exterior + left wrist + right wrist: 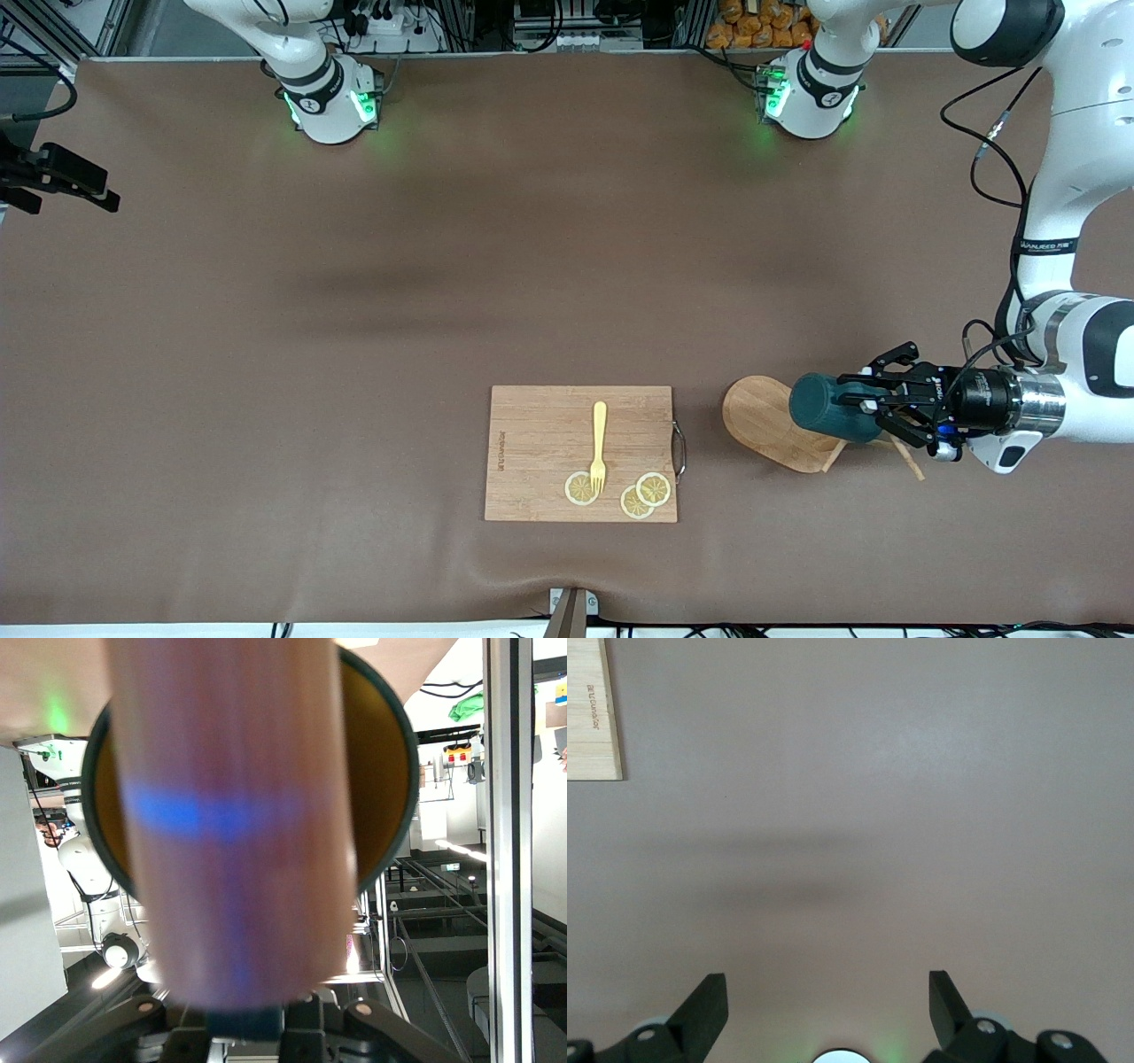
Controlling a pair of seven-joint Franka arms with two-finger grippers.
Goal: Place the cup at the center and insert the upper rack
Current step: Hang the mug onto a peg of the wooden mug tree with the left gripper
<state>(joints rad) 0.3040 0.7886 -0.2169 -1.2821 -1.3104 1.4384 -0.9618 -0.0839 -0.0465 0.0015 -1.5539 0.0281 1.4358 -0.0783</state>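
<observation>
Dark teal cup (828, 408), light wooden rack (766, 421), yellow fork (599, 446), brown table (354, 310)

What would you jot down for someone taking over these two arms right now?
Left gripper: over the left arm's end of the table, turned sideways, shut on the cup. The cup lies on its side; the left wrist view shows the rack's post running through the cup's mouth.
Right gripper: open, holding nothing, waiting above bare table.
Rack: standing upright, its oval base beside the cutting board, pegs poking out under the left gripper.
Cutting board: carries a fork and lemon slices.
Done: cup grasped.
Left: finish hanging the cup on the upper rack, then let go.
</observation>
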